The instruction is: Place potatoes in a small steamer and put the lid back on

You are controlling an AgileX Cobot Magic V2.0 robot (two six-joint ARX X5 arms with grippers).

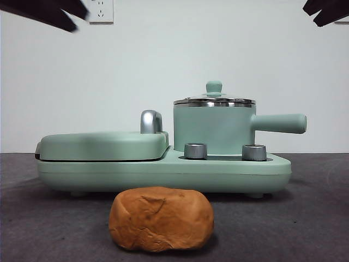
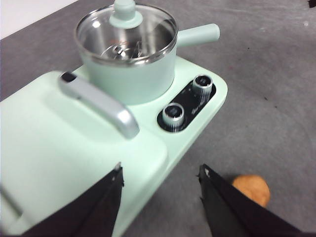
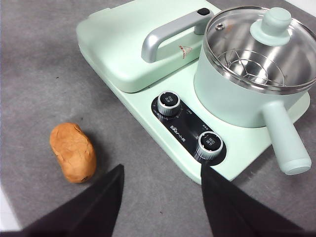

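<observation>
From the front, the potato (image 1: 161,219) lies on the grey surface (image 1: 316,218) at 6 o'clock of the lidded steamer (image 1: 214,130). The left wrist view shows the left claw (image 2: 160,178) gaping, empty. The right wrist view shows the right claw (image 3: 163,178) likewise, lid (image 3: 261,42) seated.

1. The potato (image 1: 161,219) lies alone on the gray table (image 1: 316,218), at 6 o'clock from the cooker base (image 1: 163,174), open from above and both sides.
2. The lid (image 1: 214,100) covers the pot (image 1: 214,128); nothing overhangs its knob.
3. The pot's handle (image 1: 279,123) juts out at 3 o'clock.
4. The griddle's chrome handle (image 1: 151,121) rises at 9 o'clock, just beside the pot.
</observation>
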